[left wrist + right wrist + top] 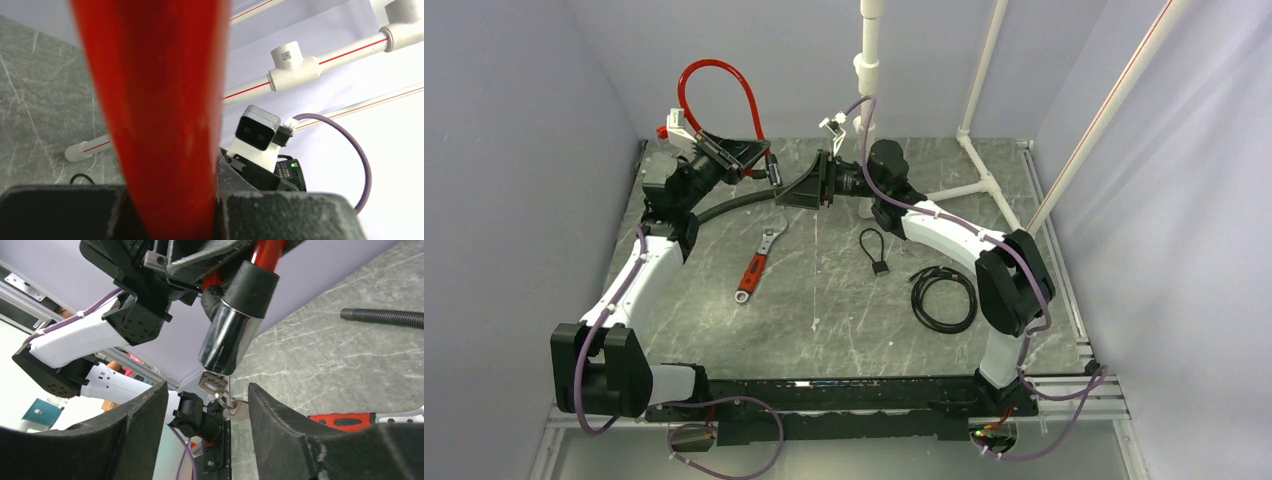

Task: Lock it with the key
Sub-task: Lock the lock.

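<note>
My left gripper [759,160] is shut on the red cable [155,100] of a cable lock, and the cable's loop [714,80] arches up behind it. The lock's chrome cylinder [227,340] hangs end-down in the right wrist view. A small silver key [212,382] sticks out of its lower end, with a ring and a second metal piece dangling from it. My right gripper [207,390] is open, one finger on each side of the key and not pinching it. A tiny black padlock with a thin cord loop [876,255] lies on the table.
A red-handled wrench [757,265] lies mid-table, with a black corrugated hose [724,208] behind it. A coiled black cable [944,298] sits to the right. White PVC pipes [984,150] stand at the back. Walls close in on both sides.
</note>
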`<state>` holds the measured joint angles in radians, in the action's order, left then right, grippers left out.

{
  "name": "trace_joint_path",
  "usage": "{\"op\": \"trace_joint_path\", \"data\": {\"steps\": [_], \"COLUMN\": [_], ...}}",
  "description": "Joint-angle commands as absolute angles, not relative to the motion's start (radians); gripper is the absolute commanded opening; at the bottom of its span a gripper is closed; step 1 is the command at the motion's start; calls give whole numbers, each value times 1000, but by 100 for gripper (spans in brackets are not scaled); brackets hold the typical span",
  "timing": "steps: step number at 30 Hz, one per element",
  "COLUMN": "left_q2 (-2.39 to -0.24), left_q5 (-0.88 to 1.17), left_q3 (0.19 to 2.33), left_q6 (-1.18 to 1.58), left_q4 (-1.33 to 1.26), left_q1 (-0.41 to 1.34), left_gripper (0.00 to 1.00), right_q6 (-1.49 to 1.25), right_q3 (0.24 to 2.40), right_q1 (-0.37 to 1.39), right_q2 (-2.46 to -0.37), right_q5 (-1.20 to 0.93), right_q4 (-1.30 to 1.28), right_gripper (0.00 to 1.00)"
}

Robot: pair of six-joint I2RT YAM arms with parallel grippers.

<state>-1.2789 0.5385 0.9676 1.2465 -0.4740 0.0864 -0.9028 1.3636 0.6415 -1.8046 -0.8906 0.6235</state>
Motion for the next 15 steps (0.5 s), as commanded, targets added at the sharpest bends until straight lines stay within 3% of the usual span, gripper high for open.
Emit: {"op": "trace_joint_path", "data": {"steps": [1, 6, 15], "left_q2": [-1259, -1267, -1248], "left_q5": [559, 560, 559], "left_q3": [1009, 996, 955], "left_q6": [1265, 1271, 1204], "left_q4": [-566, -579, -582], "left_q1": [87, 87, 87], "left_gripper": [0, 0, 0], "right_q6": [-930, -914, -900], "right_q3": [1419, 1443, 1490], "right_q1": [644, 640, 615], "right_q2": [-1827, -1828, -1835], "right_q5": [-934, -959, -986], "right_q4": [709, 668, 622], "right_gripper": [58, 53, 31]}}
